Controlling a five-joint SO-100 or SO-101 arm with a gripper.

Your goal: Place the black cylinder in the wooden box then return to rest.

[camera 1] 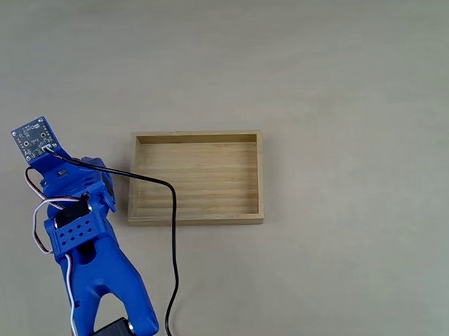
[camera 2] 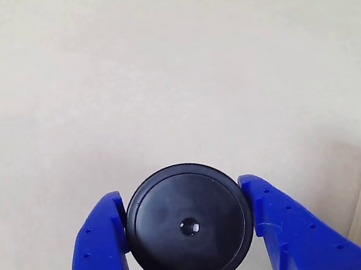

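Other view: black cylinder (camera 2: 189, 225) upright between fingers (camera 2: 101, 259).

Fixed view: looks straight down from high above; takes in the table (camera 1: 339, 61), box (camera 1: 198, 214) and arm (camera 1: 87, 246)
Other view: close behind the gripper (camera 2: 191, 234), facing down
Shared: box corner; table

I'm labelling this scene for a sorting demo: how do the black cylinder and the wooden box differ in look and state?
The black cylinder is round and dark; the wooden box is rectangular, light wood with striped grain. The cylinder sits between the blue fingers of the end effector; the box lies untouched on the table, open-topped, nothing in it. In the fixed view the box is the largest object.
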